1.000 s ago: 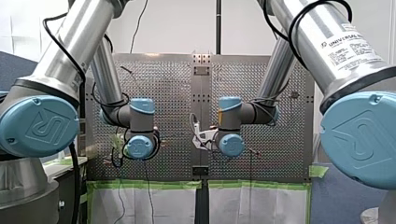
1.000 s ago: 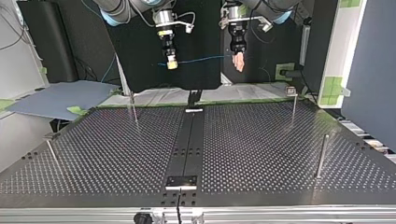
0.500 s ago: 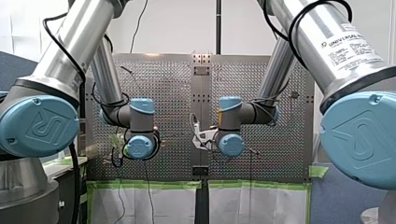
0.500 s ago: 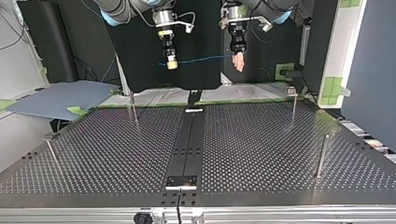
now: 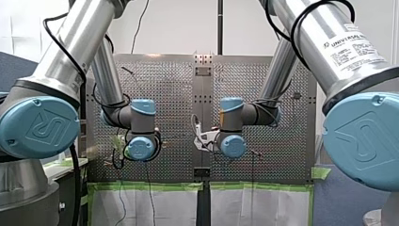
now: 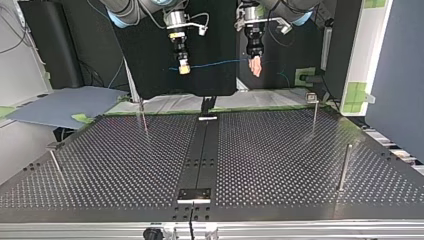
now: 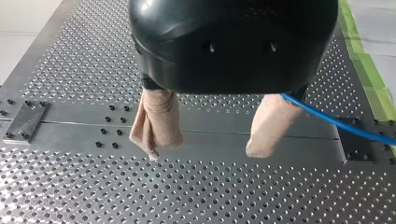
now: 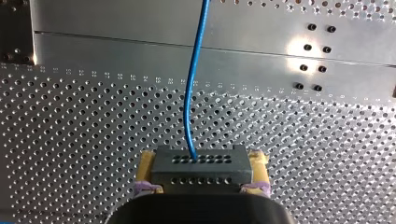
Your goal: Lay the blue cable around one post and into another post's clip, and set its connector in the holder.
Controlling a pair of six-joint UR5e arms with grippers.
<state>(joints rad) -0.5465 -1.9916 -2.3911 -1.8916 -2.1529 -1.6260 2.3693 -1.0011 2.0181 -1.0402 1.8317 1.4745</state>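
Blue cable (image 6: pixel 215 63) is suspended between both hands above the edge of the table (image 6: pixel 280 165) nearest the arms. Its grey connector (image 8: pixel 201 170) is clamped by the right hand (image 8: pixel 201 161). The left hand (image 7: pixel 205 148) is spread wide, with the cable passing one beige pad (image 7: pixel 271 123).

The table (image 6: pixel 280 150) is a flat metal sheet drilled all over with rows of small holes. A smooth strip (image 6: pixel 200 150) without the fine holes runs down its middle, from the top view's far edge to its near edge, and has a few groups of bolt holes. A near plate (image 6: pixel 195 194) sits on the strip at one end and a far plate (image 6: pixel 207 118) at the other. Four thin posts stand upright on the sheet, well apart: a far left post (image 6: pixel 144 116), a near left post (image 6: pixel 56 164), a far right post (image 6: pixel 314 114) with a small square head, and a near right post (image 6: pixel 344 167). Green tape (image 6: pixel 260 107) lines the far edge.
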